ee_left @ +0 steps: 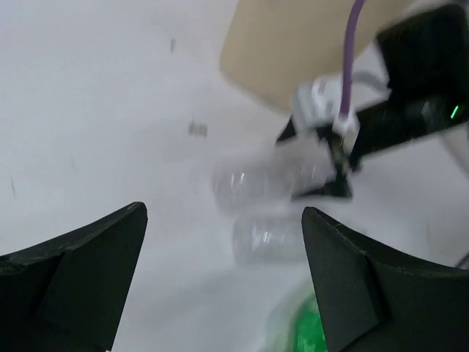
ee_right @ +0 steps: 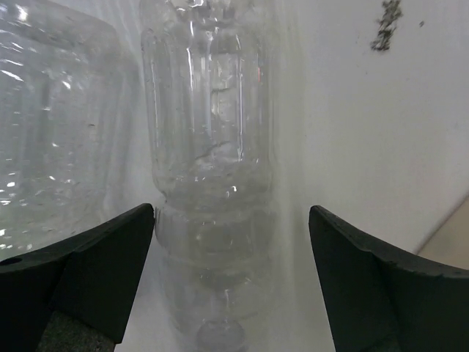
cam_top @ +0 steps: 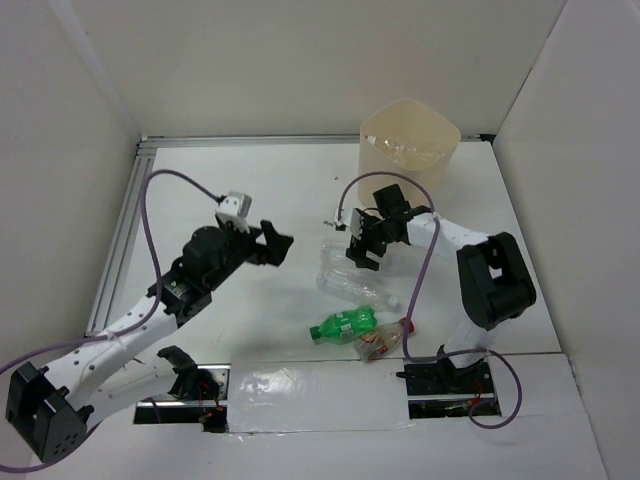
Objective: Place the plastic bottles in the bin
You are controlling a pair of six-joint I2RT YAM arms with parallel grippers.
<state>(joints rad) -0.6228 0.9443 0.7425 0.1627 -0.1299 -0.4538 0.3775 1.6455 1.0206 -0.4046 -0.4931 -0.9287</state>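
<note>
Clear thin plastic bottle (ee_right: 209, 132) lies on the table (cam_top: 250, 190), centred under the right gripper's (ee_right: 231, 213) spread jaws, probably light, slippery and crushable, best pinched across its ribbed waist; left gripper (ee_left: 223, 213) gapes empty, bin (cam_top: 400, 160) just beyond.

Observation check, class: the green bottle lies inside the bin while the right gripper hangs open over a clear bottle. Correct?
No: top external view shows the green bottle on the table, outside the bin; the right gripper hangs open over a clear bottle.

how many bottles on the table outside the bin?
4. First clear bottle under right gripper, second clear bottle beside it, green bottle and red-capped bottle nearer the arms. Bin may hide more.
</note>
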